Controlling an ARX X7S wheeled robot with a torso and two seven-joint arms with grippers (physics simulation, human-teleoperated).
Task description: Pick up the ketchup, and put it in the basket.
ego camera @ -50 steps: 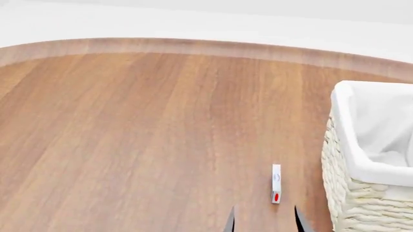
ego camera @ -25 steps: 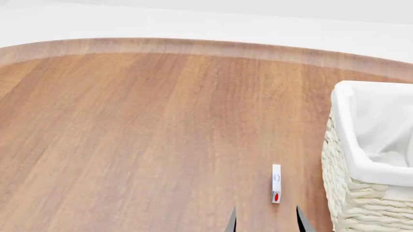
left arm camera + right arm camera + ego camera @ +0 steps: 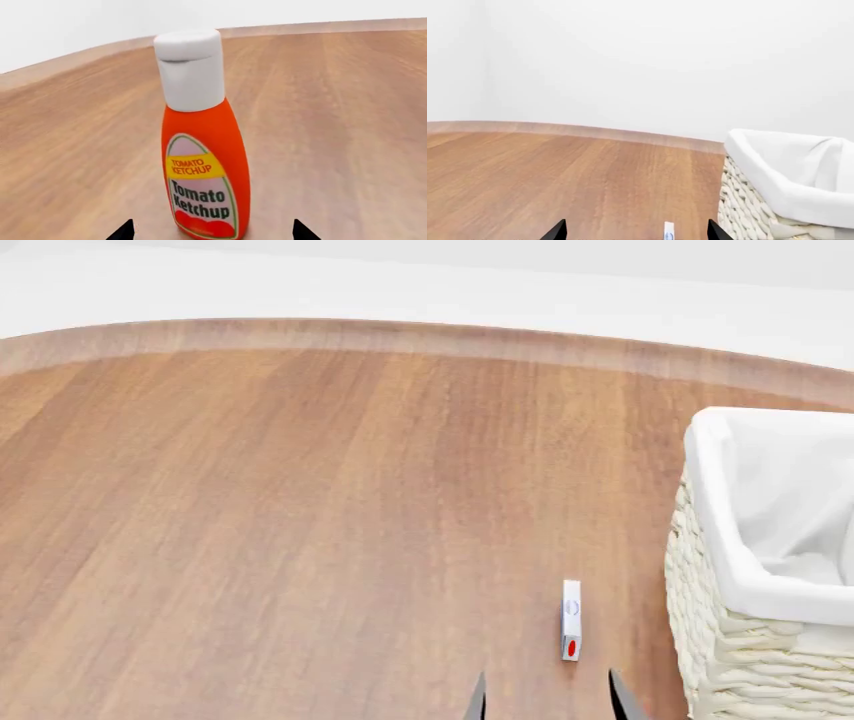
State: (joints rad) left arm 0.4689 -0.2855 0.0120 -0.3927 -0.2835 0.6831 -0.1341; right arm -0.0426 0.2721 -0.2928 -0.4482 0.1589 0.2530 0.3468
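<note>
Your wooden tabletop (image 3: 294,520) carried the basket (image 3: 747,660) at its right. A small white-and-red box (image 3: 571,620) stood just beside it. The ketchup (image 3: 203,170) stood upright on the wood.

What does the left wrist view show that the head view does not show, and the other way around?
Only the left wrist view shows the ketchup, standing upright on the wood, with the left gripper fingertips spread wide before it. Only the head view shows the basket, the small white-and-red box beside it, and the right gripper fingertips, also apart. Both show the wooden table and its curved far edge.
</note>
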